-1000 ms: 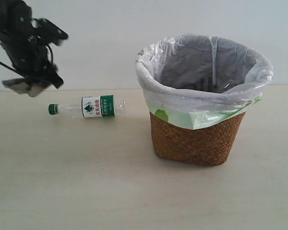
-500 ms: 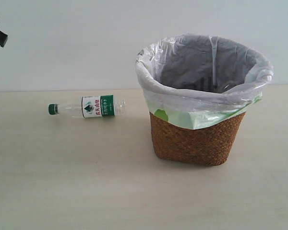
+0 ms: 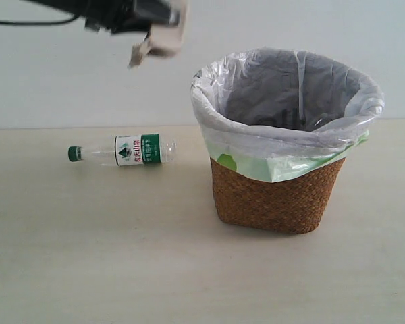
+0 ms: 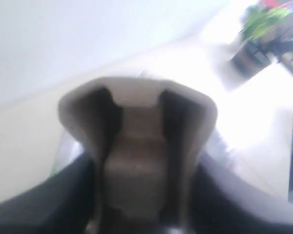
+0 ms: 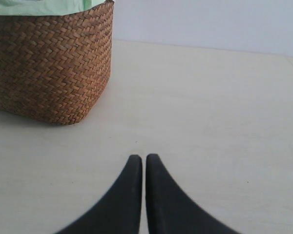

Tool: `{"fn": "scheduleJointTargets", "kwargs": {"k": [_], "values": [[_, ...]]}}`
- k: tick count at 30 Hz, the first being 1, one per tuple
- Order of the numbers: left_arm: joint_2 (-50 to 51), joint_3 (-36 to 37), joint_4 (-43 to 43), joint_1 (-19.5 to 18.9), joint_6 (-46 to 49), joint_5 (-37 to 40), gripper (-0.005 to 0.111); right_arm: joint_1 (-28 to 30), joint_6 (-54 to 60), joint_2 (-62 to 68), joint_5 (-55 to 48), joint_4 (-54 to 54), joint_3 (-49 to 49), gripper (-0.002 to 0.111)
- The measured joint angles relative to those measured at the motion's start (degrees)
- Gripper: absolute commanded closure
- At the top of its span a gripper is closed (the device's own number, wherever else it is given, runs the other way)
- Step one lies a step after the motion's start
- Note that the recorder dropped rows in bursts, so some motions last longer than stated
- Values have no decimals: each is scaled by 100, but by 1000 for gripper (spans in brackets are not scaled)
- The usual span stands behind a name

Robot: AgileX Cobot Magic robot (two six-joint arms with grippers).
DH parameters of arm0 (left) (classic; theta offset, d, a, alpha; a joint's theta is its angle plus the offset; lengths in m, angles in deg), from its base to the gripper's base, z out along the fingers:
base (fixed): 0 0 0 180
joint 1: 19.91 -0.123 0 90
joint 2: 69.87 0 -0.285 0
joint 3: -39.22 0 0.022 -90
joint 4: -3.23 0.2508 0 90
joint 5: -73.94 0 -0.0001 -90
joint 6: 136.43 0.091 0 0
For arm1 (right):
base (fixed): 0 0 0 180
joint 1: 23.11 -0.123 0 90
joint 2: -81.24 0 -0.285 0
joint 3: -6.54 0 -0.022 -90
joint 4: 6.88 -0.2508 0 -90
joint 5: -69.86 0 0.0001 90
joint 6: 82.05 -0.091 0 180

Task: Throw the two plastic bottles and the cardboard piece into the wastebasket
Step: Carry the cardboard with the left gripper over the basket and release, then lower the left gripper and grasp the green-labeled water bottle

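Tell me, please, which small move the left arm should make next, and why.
Probably move the left gripper a little toward the wastebasket, until the cardboard piece hangs over its opening, and only then open. At present the piece is high but short of the rim, above the table, so it would likely miss.

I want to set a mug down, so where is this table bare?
Bare: the whole front strip of table, before the green-capped bottle and wastebasket, and the patch right of the wastebasket. Tighter: the gap between bottle and wastebasket, where the left gripper holds the cardboard piece overhead.
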Motion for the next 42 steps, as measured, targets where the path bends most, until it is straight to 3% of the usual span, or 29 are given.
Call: {"fn": "scheduleJointTargets", "kwargs": {"k": [1,2,10,15,18,21,27,29,33,42], "values": [[-25,-205,-210,124,113,-159,7,0,0,0,0,0,0,108],[-55,-350,-228,226,137,-290,-2,0,0,0,0,0,0,108],[12,-660,2076,1015,-152,-614,0,0,0,0,0,0,0,108],[16,-660,2594,982,-496,-891,0,0,0,0,0,0,0,108],[-10,-660,3333,897,-1053,-914,0,0,0,0,0,0,0,108],[-33,-660,5430,785,-1963,-710,0,0,0,0,0,0,0,108],[396,-309,7299,790,-946,-339,0,0,0,0,0,0,0,108],[853,-260,7928,780,-1052,-129,0,0,0,0,0,0,0,108],[1594,-234,8114,780,-1084,-300,0,0,0,0,0,0,0,108],[2284,-234,7793,780,114,-1684,0,0,0,0,0,0,0,108]]}}
